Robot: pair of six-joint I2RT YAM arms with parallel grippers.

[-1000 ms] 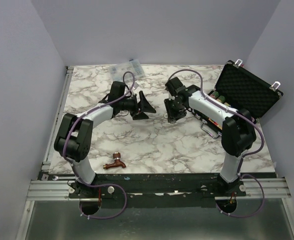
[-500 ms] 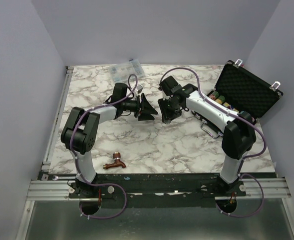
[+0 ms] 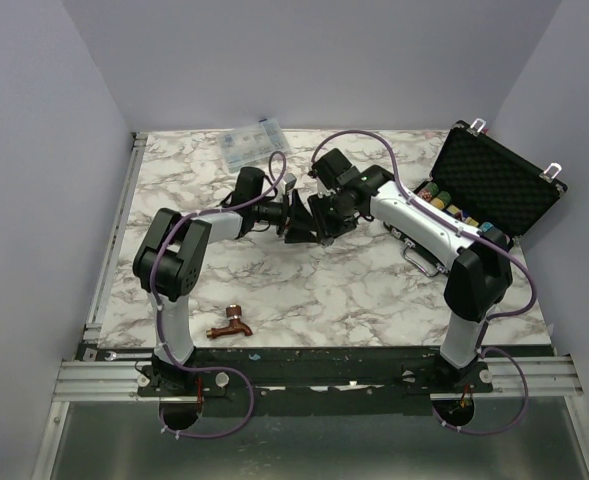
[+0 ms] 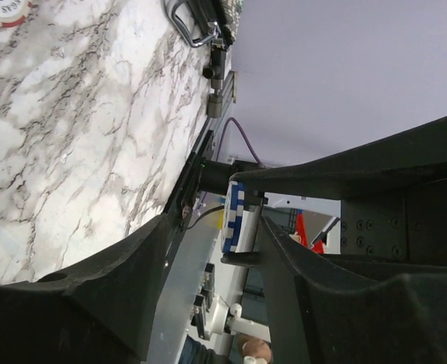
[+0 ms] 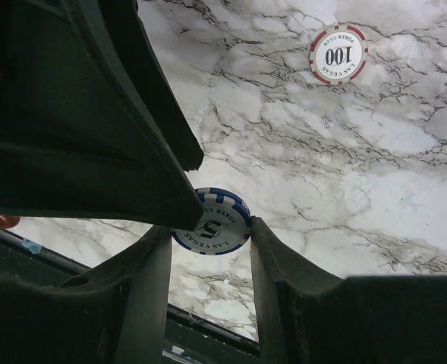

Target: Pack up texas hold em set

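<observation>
Evidently a hand-over, mid-frame in the top view, above the marble table (image 3: pixel 304 290).

- Blue chip (image 5: pixel 212 221), marked 5, pinched by its rim between the fingers of the right gripper (image 5: pixel 210 244): clenched on it, held clear of the table.
- Left gripper (image 3: pixel 296 216) set nose to nose with the right. One finger overlaps the chip's face in the right wrist view. Whether its jaws actually press the chip, cannot tell.
- Doing it well, by my reading: the left should take the chip across its flat faces and squarely, and the right should let go only once that hold is sure. Rim grip is thin, so a skewed squeeze could flip the chip out.
- Red-and-white chip (image 5: pixel 338 54), marked 100, lies loose on the marble, upper right of the right wrist view.
- Case (image 3: pixel 499 185) open at right of the top view, lid propped up, chip rows (image 3: pixel 444 200) inside.

Hard to make out: the contact itself, lost among black fingers in the top view; the case's tray, partly covered by the right arm; free slots not discernible. Edge-on in the left wrist view the blue chip looks thick, so one or several is unclear.
</observation>
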